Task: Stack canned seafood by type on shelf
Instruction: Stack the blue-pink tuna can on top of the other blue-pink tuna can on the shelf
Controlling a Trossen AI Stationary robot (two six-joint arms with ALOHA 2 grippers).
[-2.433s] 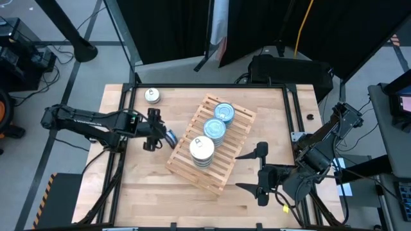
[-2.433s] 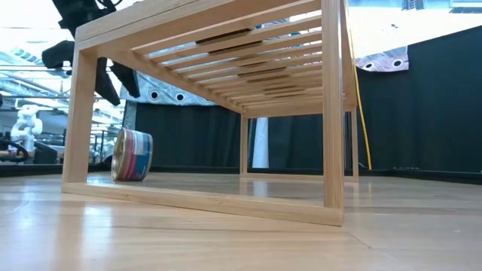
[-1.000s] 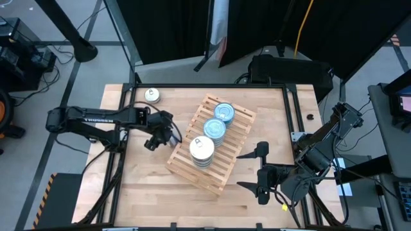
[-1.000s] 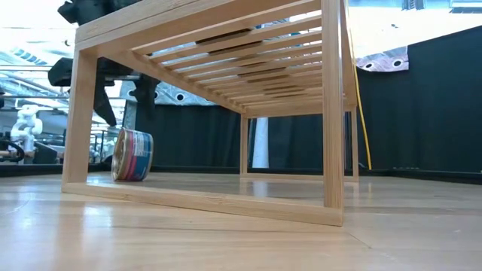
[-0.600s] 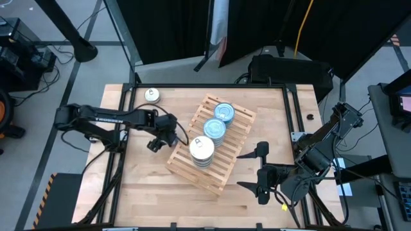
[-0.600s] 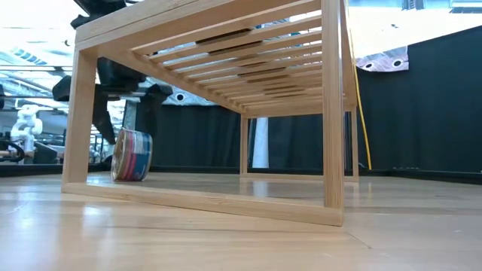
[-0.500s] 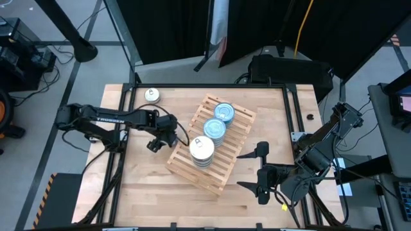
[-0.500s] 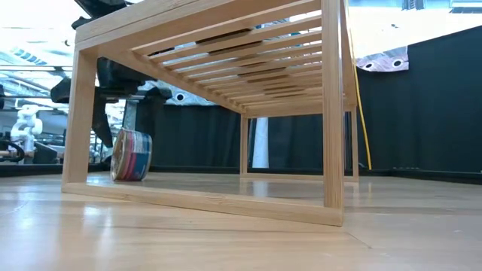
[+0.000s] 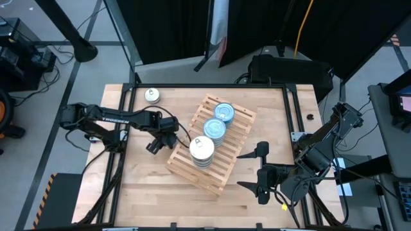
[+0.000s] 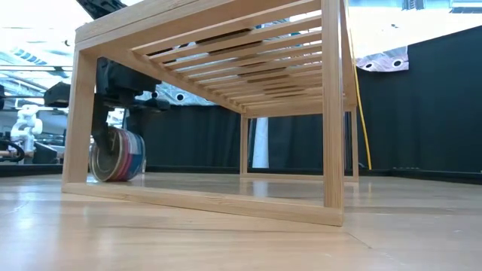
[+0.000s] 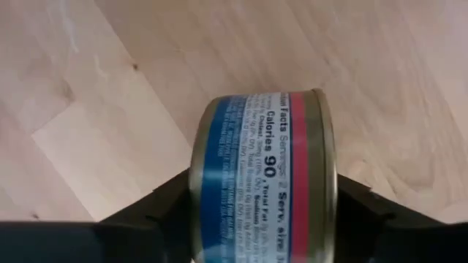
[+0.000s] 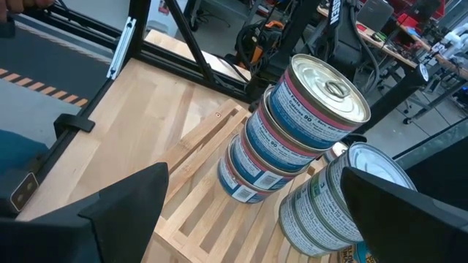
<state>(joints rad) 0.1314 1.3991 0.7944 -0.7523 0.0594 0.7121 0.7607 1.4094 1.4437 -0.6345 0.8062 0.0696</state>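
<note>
A tin (image 11: 263, 175) of canned seafood with a blue and red label stands on its edge on the table, close beside the shelf's left end (image 10: 79, 113). My left gripper (image 11: 263, 219) reaches down over it (image 9: 160, 136) and is shut on it. On the slatted shelf (image 9: 241, 130) stand a silver-topped stack (image 9: 201, 149) and two blue-topped stacks (image 9: 215, 128) (image 9: 224, 111). Off the shelf's right side my right gripper (image 9: 239, 171) hangs open above the table, nothing between its fingers. My left gripper pinches the tin between its two fingers, one on each flat end (image 11: 194, 201). The fingers (image 11: 157, 212) come from above, pointing steeply down. The tin (image 10: 117, 154) stands slightly tilted, its curved wall on the table, the printed label facing up.
A single silver-topped tin (image 9: 152, 95) stands upright near the table's far left corner. The shelf lies slantwise across the table's middle. Bare tabletop (image 9: 148, 186) lies toward the near edge. Dark frame rails (image 9: 292, 109) run along the table's sides.
My left gripper has come down over the tin beside the shelf, and its fingers have taken hold of the tin's two ends. The tin has shifted a little along the table and now leans slightly.
</note>
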